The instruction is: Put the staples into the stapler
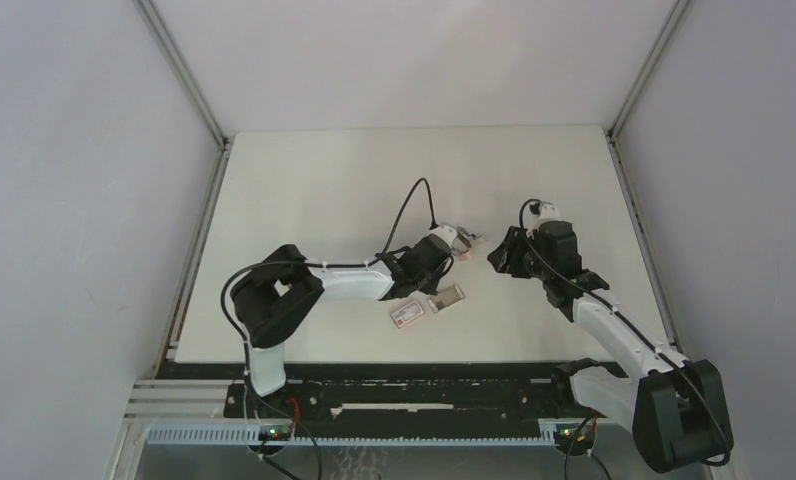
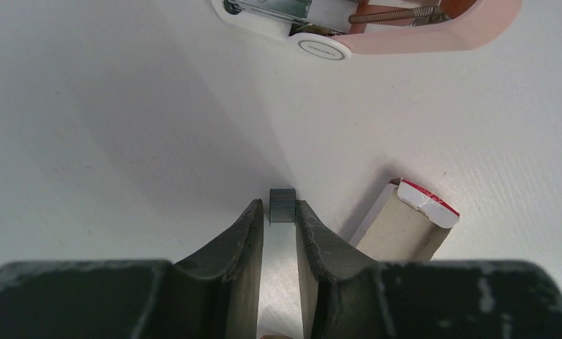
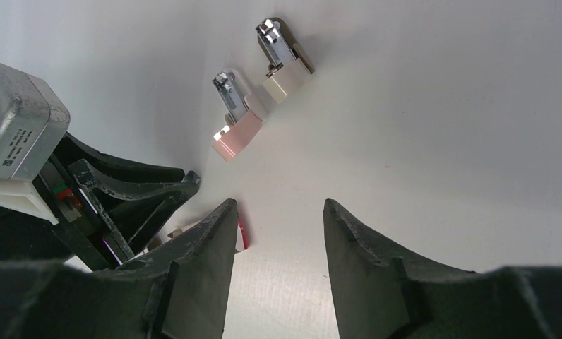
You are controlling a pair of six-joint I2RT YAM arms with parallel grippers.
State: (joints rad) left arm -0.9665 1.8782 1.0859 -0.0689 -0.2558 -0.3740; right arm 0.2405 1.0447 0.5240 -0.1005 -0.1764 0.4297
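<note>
White table [image 2: 87, 106] backs staples [image 2: 282, 200] between the left gripper's fingers

The left arm [image 1: 349, 282] and right arm [image 1: 624, 335] have white links and bulky black joints. A black cable [image 1: 406, 208] loops off each wrist. The fingers [image 2: 239, 261] are dark, scuffed wedges.

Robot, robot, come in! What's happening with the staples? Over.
Left pincer closing on staples. Right pincer open, empty. Stapler lies open ahead, nothing between.
</note>
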